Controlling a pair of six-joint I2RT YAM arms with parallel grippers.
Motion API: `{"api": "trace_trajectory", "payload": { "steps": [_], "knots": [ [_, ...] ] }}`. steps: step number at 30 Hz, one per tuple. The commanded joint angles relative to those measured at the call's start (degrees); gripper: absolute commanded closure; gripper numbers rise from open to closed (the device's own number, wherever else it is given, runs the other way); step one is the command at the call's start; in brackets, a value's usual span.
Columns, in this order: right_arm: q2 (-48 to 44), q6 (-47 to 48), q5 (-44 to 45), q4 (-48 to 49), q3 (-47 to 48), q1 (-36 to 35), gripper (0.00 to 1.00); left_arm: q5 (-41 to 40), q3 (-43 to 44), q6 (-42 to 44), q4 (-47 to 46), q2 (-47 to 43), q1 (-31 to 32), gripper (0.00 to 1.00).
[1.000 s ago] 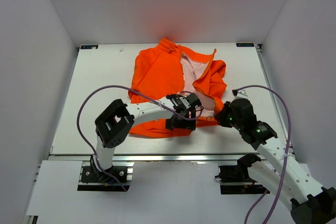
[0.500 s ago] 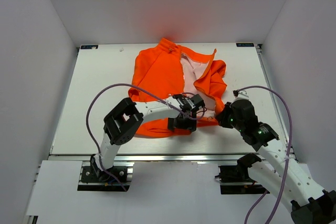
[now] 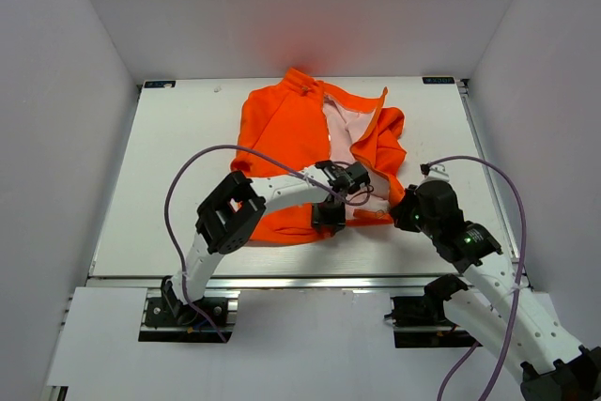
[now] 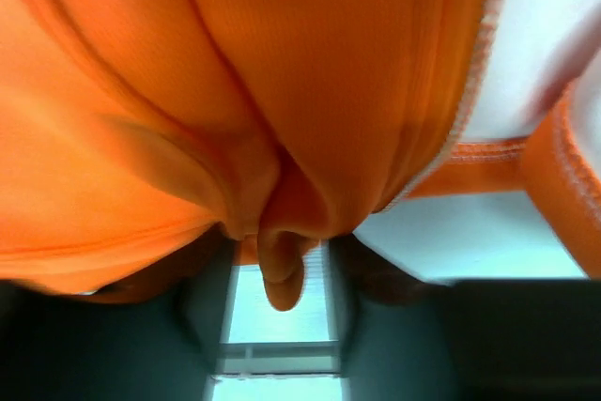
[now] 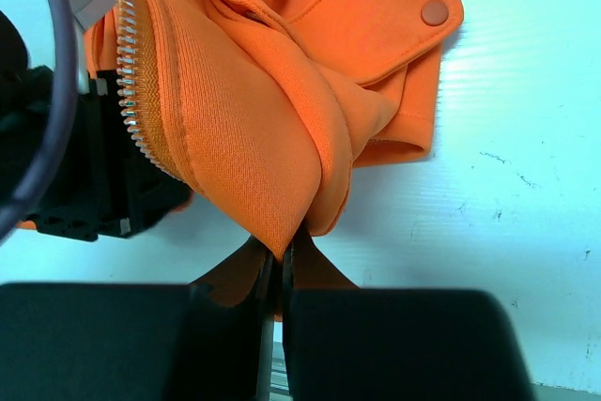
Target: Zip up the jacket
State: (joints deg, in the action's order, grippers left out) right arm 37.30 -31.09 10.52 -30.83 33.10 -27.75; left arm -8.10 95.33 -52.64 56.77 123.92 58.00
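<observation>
- The jacket (image 3: pixel 291 138) is laid on the white table (image 3: pixel 178 157), slightly toward the far side, with its hem nearest the arm bases.
- The left gripper (image 3: pixel 331 208) is placed at the middle of the hem. In the left wrist view a hanging fold of orange cloth is seen between its fingers (image 4: pixel 214 274). The jaws are partly open, and a gap is seen on each side of the fold, so nothing is pinched.
- The right gripper (image 5: pixel 280 265) is closed tightly on a fold at the jacket's lower right corner, lifting it well off the table.
- The hem under the left gripper is hidden in the overhead view. The left wrist view is slightly blurred, but the cloth, its seams and a pale edge can be made out.
- The long axis runs near to far — collar (image 3: pixel 300 82) at the far end, hem at the near end.
- The front is turned up and lies open, showing the pale lining (image 3: pixel 340 133). The zipper (image 5: pixel 131 72) teeth and a pocket snap (image 5: pixel 434 12) are seen in the right wrist view.
</observation>
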Motion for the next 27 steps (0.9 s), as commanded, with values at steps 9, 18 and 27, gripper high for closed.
{"api": "trace_trajectory", "payload": {
  "steps": [9,18,27],
  "knots": [
    [-0.4,1.0,-1.4,1.7,-0.9,0.4,1.00,3.1,-8.0,4.3,-13.0,-2.9,-1.6,1.00],
    [-3.5,11.5,-17.5,11.8,-3.5,0.3,1.00,10.1,-24.1,16.5,-31.6,-22.4,-1.6,1.00],
    [-1.8,17.1,-36.6,22.8,-3.1,0.3,1.00,9.7,-29.1,17.5,-37.7,-37.8,-1.7,1.00]
  ]
}}
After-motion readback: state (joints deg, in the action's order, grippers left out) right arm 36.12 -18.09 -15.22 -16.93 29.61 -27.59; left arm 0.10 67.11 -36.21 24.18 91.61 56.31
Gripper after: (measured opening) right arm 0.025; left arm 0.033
